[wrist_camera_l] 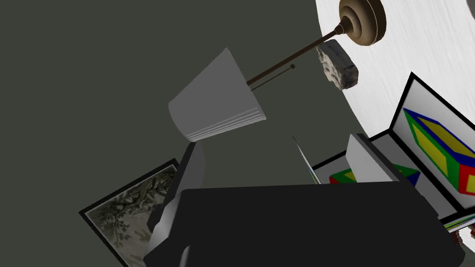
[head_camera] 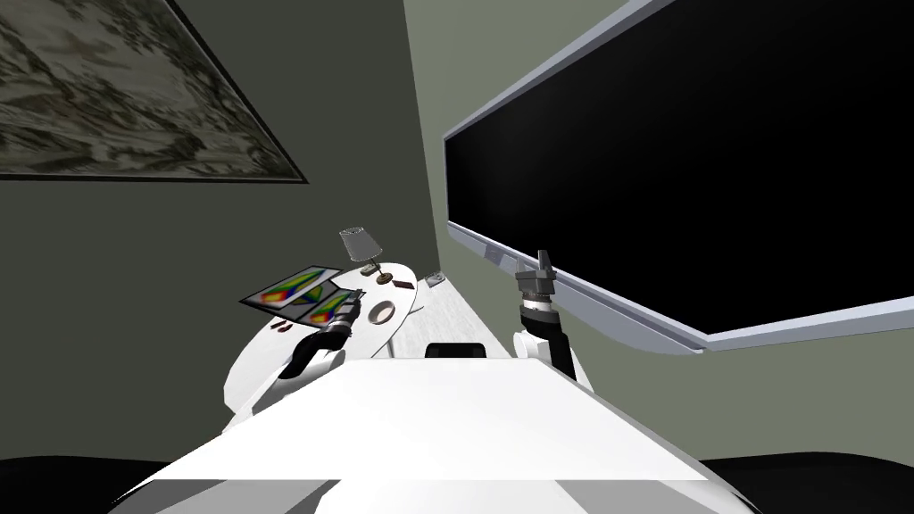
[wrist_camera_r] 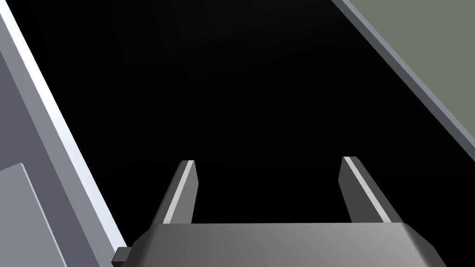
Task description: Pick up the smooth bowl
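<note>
The smooth bowl is a pale, shallow round dish on the round white table, near its right edge. My left gripper hovers over the table just left of the bowl, beside the colourful picture boards. In the left wrist view that gripper is open with nothing between its fingers, and it looks past the boards toward the lamp. My right gripper is raised at the right; its fingers stand open and empty.
A table lamp with a grey shade and brown base stands at the table's far side, next to a grey rock-like lump. A small dark object lies behind the bowl. A pale floor lies below the table.
</note>
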`<state>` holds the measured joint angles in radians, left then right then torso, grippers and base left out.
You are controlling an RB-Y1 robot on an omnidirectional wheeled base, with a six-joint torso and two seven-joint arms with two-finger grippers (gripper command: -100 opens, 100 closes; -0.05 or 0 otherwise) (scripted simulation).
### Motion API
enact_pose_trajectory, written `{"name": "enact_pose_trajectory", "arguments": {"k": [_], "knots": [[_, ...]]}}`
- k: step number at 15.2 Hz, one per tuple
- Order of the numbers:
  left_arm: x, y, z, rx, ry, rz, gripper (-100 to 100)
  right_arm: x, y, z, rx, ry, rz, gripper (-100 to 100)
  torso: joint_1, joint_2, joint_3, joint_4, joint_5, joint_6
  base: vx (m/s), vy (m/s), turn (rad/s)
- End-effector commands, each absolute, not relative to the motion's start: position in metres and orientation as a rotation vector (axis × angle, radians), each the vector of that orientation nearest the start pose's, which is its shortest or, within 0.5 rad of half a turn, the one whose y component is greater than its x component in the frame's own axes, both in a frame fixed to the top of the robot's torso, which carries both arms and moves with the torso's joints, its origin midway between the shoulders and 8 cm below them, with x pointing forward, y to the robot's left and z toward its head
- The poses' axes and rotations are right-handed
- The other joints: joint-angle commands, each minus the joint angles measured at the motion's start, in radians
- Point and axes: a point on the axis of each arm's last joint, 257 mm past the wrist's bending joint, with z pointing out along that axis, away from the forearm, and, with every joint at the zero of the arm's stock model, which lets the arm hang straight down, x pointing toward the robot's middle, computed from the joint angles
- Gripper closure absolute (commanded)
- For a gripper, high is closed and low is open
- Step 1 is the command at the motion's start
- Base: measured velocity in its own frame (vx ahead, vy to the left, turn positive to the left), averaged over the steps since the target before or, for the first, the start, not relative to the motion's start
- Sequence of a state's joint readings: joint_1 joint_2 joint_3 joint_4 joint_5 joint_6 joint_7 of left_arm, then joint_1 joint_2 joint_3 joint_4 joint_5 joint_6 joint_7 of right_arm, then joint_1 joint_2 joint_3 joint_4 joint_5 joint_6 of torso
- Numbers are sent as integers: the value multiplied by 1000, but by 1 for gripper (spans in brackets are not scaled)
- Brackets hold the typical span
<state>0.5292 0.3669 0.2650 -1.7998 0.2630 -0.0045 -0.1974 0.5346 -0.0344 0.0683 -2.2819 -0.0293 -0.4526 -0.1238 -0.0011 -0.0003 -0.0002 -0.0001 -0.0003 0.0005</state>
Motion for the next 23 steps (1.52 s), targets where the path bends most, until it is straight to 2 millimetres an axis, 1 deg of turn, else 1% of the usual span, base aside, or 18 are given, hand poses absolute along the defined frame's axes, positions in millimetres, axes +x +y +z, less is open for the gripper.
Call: {"name": "enact_pose_trajectory", "arguments": {"k": [1,2,4,5,6,7,8,9,10,12,13,15,17,18,19,20,22,23], "knots": [[342,515,-286,-1259,1335,-540,-100,352,-261,3,778,643,1473,0,0,0,0,0,0,0,10,-22,-191],[330,533,-302,-1316,1345,-496,-100,352,-261,3,778,643,1473,0,0,0,0,0,0,0,14,-29,-232],[327,534,-308,-1333,1356,-486,-100,352,-261,3,778,643,1473,0,0,0,0,0,0,0,10,-22,-133],[313,552,-325,-1397,1366,-440,-100,352,-261,3,778,643,1473,0,0,0,0,0,0,-1,8,-23,-148],[311,552,-328,-1409,1374,-433,-100,352,-261,3,778,643,1473,0,0,0,0,0,0,0,10,-23,-169],[300,567,-337,-1457,1373,-401,-100,352,-261,3,778,643,1473,0,0,0,0,0,0,0,16,-29,-269],[293,569,-348,-1487,1389,-381,-100,352,-261,3,778,643,1473,0,0,0,0,0,0,0,18,-25,-227],[293,569,-348,-1487,1389,-381,-100,352,-261,3,778,643,1473,0,0,0,0,0,0,0,13,-12,-70],[277,583,-362,-1551,1394,-340,-100,352,-261,3,778,643,1473,0,0,0,0,0,0,-1,15,-21,-161],[273,585,-367,-1565,1399,-331,-100,352,-261,3,778,643,1473,0,0,0,0,0,0,0,12,-14,-130],[257,597,-380,-1632,1403,-292,-100,352,-261,3,778,643,1473,0,0,0,0,0,0,-1,10,-16,-152],[238,609,-394,-1699,1400,-253,-100,352,-261,3,778,643,1473,0,0,0,0,0,0,0,17,-18,-219],[231,610,-402,-1724,1410,-237,-100,352,-261,3,778,643,1473,0,0,-1,0,0,0,0,20,-11,-136],[211,620,-414,-1790,1402,-201,-100,352,-261,3,778,643,1473,0,1,-1,0,0,0,-1,19,-12,-176],[209,619,-417,-1803,1410,-194,-100,352,-261,3,778,643,1473,0,0,-1,0,0,0,0,19,-12,-188],[190,628,-427,-1862,1396,-164,-100,352,-261,3,778,643,1473,0,0,-1,0,0,0,0,24,-15,-261],[186,626,-432,-1882,1408,-154,-100,352,-261,3,778,643,1473,0,1,-1,0,0,0,0,21,-4,-101],[167,633,-443,-1947,1395,-124,-100,352,-261,3,778,643,1473,0,1,-1,0,0,0,-1,20,-7,-156]]}}
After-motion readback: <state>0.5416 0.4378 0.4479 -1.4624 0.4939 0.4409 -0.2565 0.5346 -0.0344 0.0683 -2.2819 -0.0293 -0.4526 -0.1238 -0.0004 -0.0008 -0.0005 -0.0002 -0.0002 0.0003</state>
